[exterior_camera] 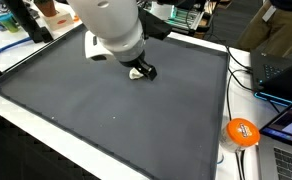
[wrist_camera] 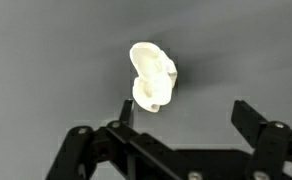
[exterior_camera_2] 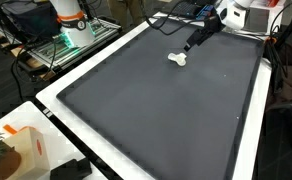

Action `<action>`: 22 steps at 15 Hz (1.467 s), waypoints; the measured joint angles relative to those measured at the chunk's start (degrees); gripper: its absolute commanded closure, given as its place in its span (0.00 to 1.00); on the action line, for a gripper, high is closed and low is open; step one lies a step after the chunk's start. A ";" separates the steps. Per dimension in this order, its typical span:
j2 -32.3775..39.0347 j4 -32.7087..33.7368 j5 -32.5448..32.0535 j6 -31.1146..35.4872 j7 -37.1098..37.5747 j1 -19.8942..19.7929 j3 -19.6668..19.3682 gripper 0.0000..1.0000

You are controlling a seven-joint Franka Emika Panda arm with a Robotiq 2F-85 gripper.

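A small cream-white lumpy object [wrist_camera: 152,75] lies on the dark grey mat. It also shows in both exterior views [exterior_camera_2: 178,59] [exterior_camera: 136,72]. My gripper [wrist_camera: 182,113] hangs open above the mat, its two black fingers spread wide with nothing between them. The white object sits just beyond the left fingertip in the wrist view, close to it. In an exterior view the black gripper [exterior_camera_2: 194,41] hovers just past the object, toward the mat's far side. In an exterior view the arm's white body hides most of the gripper [exterior_camera: 144,70].
The dark mat [exterior_camera: 106,110] covers a white-edged table. An orange round item [exterior_camera: 242,131], cables and laptops sit off the mat's edge. A shelf with an orange-and-white item [exterior_camera_2: 71,20] and a carton [exterior_camera_2: 21,150] stand beside the table.
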 measured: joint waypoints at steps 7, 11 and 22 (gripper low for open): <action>-6.04 -10.45 2.23 8.96 3.17 0.51 -0.54 0.00; -7.39 -14.48 1.55 18.13 3.63 1.52 -1.69 0.00; -27.54 -45.83 -4.11 37.74 14.27 4.48 -4.72 0.00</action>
